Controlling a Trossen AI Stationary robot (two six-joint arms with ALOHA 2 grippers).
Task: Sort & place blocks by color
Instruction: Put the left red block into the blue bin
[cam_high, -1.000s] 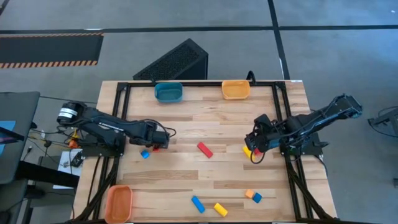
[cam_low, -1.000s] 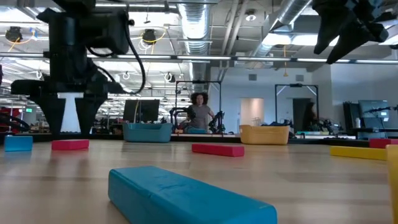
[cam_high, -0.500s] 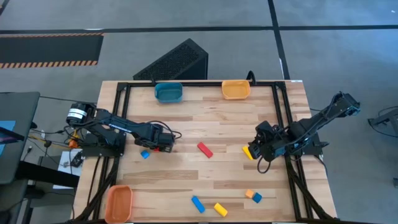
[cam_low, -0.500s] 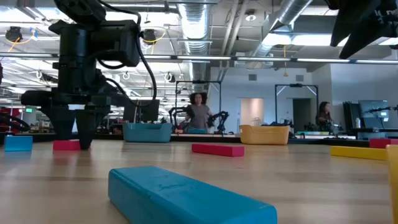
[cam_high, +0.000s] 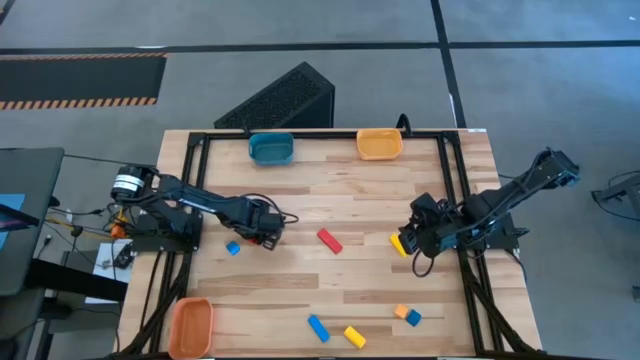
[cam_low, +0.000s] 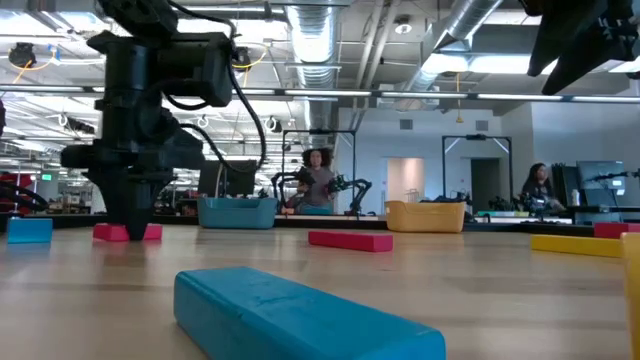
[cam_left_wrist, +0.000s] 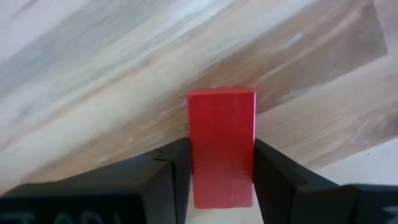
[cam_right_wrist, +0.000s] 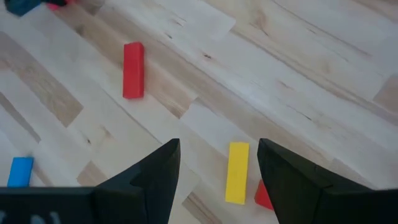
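My left gripper (cam_high: 262, 237) stands on the table's left half, pointing down, shut on a small red block (cam_left_wrist: 221, 146) that rests flat on the wood (cam_low: 150, 232). My right gripper (cam_high: 408, 243) hovers open near the right edge, above a yellow bar (cam_right_wrist: 237, 171) that lies beside a red piece (cam_right_wrist: 264, 194). Lying loose are a red bar (cam_high: 329, 240) at the centre, a blue cube (cam_high: 233, 248) near the left gripper, and along the near edge a blue bar (cam_high: 318, 327), a yellow bar (cam_high: 354, 336) and an orange (cam_high: 402, 312) and a blue cube (cam_high: 413, 318). My left gripper pinches the red block between its two fingers (cam_left_wrist: 177, 171), which lie against its two long sides (cam_left_wrist: 198, 155) at the end nearer the wrist. The fingers come from above, pointing down, across the block. The block lies flat on the table.
A blue bin (cam_high: 271, 148) and an orange bin (cam_high: 379, 144) stand at the far edge, and another orange bin (cam_high: 190, 325) at the near left corner. A black frame (cam_high: 196, 140) runs round the table. People show in the room behind.
My left gripper has dropped to the table over the red block, drifting a little toward the right edge, and its fingers have shut from wide apart onto the block. The block stays on the table. My right gripper has shifted slightly toward the near right.
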